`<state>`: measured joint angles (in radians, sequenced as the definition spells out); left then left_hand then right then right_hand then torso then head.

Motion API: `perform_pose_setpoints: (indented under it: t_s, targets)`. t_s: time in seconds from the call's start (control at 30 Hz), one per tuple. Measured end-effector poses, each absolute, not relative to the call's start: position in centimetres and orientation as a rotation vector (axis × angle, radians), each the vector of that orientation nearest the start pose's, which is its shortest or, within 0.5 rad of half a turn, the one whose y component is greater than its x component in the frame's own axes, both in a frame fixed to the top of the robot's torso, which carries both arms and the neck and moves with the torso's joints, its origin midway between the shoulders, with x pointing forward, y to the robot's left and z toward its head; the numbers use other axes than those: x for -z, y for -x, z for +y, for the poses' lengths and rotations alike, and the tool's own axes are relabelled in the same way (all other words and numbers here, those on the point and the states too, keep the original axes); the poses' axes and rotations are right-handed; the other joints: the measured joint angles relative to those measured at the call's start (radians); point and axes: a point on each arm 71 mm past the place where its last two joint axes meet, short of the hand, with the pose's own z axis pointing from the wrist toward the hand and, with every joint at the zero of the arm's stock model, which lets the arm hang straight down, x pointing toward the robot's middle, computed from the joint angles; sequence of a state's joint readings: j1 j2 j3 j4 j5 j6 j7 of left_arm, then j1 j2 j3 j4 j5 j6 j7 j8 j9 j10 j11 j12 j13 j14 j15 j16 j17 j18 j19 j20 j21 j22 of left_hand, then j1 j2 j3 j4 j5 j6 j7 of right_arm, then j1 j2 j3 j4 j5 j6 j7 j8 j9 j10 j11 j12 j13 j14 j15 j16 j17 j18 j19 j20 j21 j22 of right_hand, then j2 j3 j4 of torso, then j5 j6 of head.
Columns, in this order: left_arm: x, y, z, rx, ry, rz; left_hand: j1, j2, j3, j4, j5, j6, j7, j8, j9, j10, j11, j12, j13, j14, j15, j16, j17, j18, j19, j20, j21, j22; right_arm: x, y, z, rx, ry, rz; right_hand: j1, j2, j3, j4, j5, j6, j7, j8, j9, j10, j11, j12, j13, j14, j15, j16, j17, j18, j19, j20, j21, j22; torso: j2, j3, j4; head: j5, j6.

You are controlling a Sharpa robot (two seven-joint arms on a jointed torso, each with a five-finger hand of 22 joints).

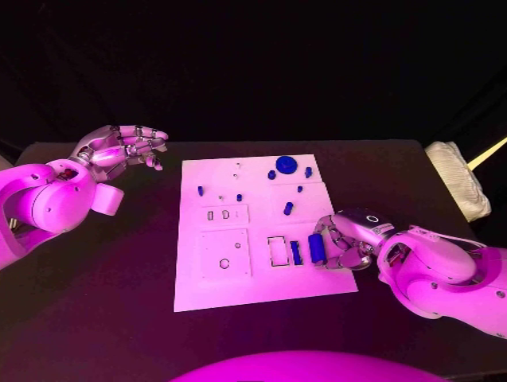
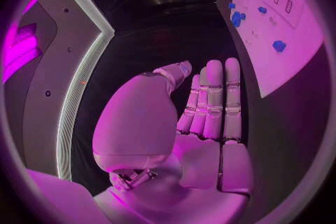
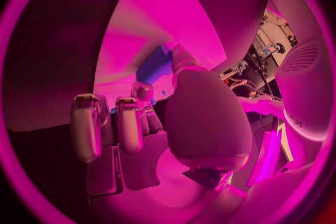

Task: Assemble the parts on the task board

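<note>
Black table (image 1: 104, 318), dark backdrop; folded white cloth (image 1: 463, 179) at the far right edge.

Task board (image 1: 259, 290): white rectangular plate, centred on the table, flat, marked with several outlined recesses.

Parts, blue, small: round disc (image 1: 286, 164) near the far edge; short pegs (image 1: 287, 208) scattered over the far half, well apart from one another; narrow bar (image 1: 296, 252) lying beside an outlined rectangular slot (image 1: 277, 251) at the near right.

Blue block (image 1: 317, 248): chunky, oblong, at the board's near right edge, just beside the narrow bar. Pinched by the right hand (image 1: 347, 239), thumb and fingertips (image 3: 143, 91) closed on it; whether seated in a recess or merely resting on the board, cannot tell.

Left hand (image 1: 121, 147): raised off the board's far left corner, well apart from it, holding nothing; fingers loosely curled in the head view, laid straight and together in the left wrist view.

Progress, as judged: early to middle. Most recesses unfilled, most pegs loose; one block in hand, presumably being placed. Remaining: pegs, disc, bar.
</note>
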<state>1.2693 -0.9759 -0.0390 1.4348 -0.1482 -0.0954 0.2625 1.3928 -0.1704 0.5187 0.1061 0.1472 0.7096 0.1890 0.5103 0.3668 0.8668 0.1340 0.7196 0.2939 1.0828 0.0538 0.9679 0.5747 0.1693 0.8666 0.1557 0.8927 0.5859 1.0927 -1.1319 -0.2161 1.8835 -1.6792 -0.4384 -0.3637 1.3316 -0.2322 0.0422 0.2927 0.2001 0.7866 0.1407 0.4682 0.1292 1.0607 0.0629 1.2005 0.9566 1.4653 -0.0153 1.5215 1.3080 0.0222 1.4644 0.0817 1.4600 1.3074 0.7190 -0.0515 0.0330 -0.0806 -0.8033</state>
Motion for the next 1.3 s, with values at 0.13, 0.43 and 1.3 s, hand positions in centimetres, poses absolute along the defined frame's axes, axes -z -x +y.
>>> perform_pose_setpoints:
  t_s: [0.13, 0.43, 1.3]
  targets:
    - [15.33, -50.57, 29.25, 1.437, 0.982, 1.545, 0.0, 0.0, 0.0, 0.0, 0.0, 0.0, 0.0, 0.0, 0.0, 0.0, 0.0, 0.0, 0.0, 0.0, 0.0, 0.0, 0.0, 0.0, 0.0, 0.0, 0.0, 0.0, 24.83, -36.31, -24.16, -0.455, 0.154, 1.798, 0.022, -0.005, -0.062, 0.002, 0.017, -0.046, 0.017, -0.019, -0.011, -0.041, 0.013, -0.014, -0.032, 0.001, 0.012, -0.001, 0.0, 0.0, 0.002, 0.012, -0.011, 0.0, 0.0, 0.0005, 0.0, 0.0, 0.0]
    - [15.34, -50.58, 29.25, 1.437, 0.982, 1.546, 0.0, 0.0, 0.0, 0.0, 0.0, 0.0, 0.0, 0.0, 0.0, 0.0, 0.0, 0.0, 0.0, 0.0, 0.0, 0.0, 0.0, 0.0, 0.0, 0.0, 0.0, 0.0, 24.89, -36.27, -24.18, -0.454, 0.154, 1.801, 0.023, -0.025, -0.119, 0.004, 0.021, -0.089, 0.029, -0.036, -0.022, -0.059, 0.023, -0.014, -0.042, 0.001, 0.019, -0.001, 0.0, 0.0, 0.002, 0.019, -0.014, 0.0, 0.0, 0.0001, 0.0001, -0.002, -0.001]
    - [15.36, -50.58, 29.24, 1.435, 0.982, 1.549, 0.0, 0.0, -0.003, -0.003, 0.0, 0.0, 0.0, 0.004, -0.003, 0.0, 0.0, 0.004, -0.003, 0.0, 0.0, 0.0, -0.001, 0.0, 0.0, 0.0, 0.0, 0.0, 24.59, -36.17, -24.09, -0.47, 0.137, 1.772, 0.01, -0.056, -0.267, 0.008, 0.041, -0.167, 0.036, -0.062, -0.035, -0.079, 0.042, 0.006, -0.037, 0.001, 0.033, -0.001, 0.0, 0.0, 0.002, 0.033, -0.027, 0.0, 0.0, 0.0002, 0.0003, -0.002, -0.002]
